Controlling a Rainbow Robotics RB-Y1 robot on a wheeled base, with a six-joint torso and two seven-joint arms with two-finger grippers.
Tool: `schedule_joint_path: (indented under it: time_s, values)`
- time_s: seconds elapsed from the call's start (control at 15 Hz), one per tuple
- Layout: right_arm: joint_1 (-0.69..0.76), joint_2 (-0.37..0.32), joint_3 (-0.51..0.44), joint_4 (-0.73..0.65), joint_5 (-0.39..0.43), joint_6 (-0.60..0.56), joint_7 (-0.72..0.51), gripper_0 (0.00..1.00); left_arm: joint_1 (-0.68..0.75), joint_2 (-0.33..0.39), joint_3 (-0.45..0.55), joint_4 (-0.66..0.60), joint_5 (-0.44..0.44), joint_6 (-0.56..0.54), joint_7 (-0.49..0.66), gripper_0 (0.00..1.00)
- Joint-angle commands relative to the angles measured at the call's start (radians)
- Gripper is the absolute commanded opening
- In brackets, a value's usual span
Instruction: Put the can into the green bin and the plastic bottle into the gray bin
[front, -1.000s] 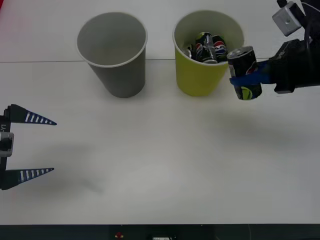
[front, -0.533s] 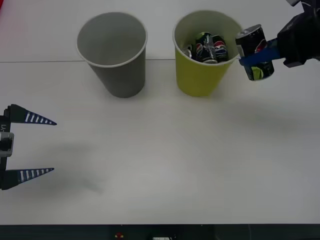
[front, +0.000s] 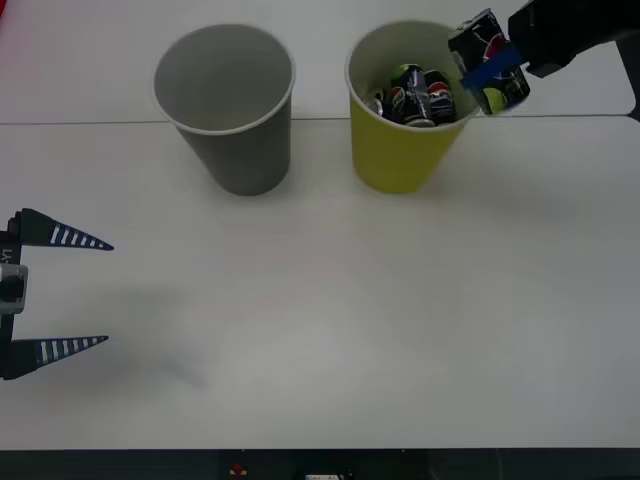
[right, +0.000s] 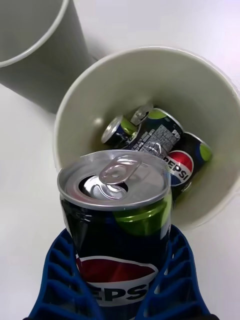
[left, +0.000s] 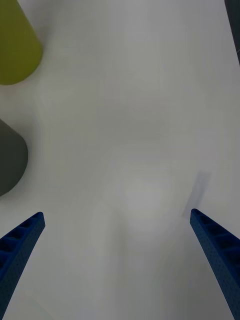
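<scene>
My right gripper (front: 490, 68) is shut on the can (front: 487, 60), a small dark drink can with a silver top and a red-white-blue logo. It holds the can tilted in the air at the right rim of the green bin (front: 400, 150). In the right wrist view the can (right: 117, 220) sits between the blue fingers (right: 180, 280), over the mouth of the green bin (right: 210, 100). The gray bin (front: 235, 130) stands to the left of the green one. The plastic bottle is out of view. My left gripper (front: 60, 290) waits open near the table's left edge.
Several similar dark cans (front: 412, 95) lie heaped inside the green bin, also in the right wrist view as dark cans (right: 160, 137). The white table (front: 320, 320) stretches bare in front of both bins.
My right gripper has carried the can up and to the left, from beside the green bin's right wall to its rim, tilting it. The left arm has not moved.
</scene>
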Motion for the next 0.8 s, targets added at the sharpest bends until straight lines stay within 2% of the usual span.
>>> schedule_joint_path:
  time_s: [0.07, 0.2, 0.47, 0.67, 0.8]
  values:
    - [-0.092, 0.083, 0.053, 0.115, 0.078, -0.031, 0.0, 0.0, 0.0, 0.0, 0.0, 0.0, 0.0, 0.0, 0.0, 1.0]
    - [-0.149, 0.143, 0.105, 0.202, 0.124, -0.031, 0.002, 0.0, 0.0, 0.0, 0.0, 0.0, 0.0, 0.0, 0.0, 1.0]
    - [-0.233, 0.251, 0.145, 0.371, 0.2, -0.026, 0.036, 0.0, 0.0, 0.0, 0.0, 0.0, 0.0, 0.0, 0.0, 1.0]
    - [-0.285, 0.302, 0.158, 0.483, 0.217, -0.019, 0.069, 0.05, 0.0, 0.0, 0.0, 0.0, 0.0, 0.0, 0.0, 1.0]
    - [-0.302, 0.32, 0.158, 0.531, 0.223, -0.012, 0.095, 0.13, 0.0, 0.0, 0.0, 0.0, 0.0, 0.0, 0.0, 1.0]
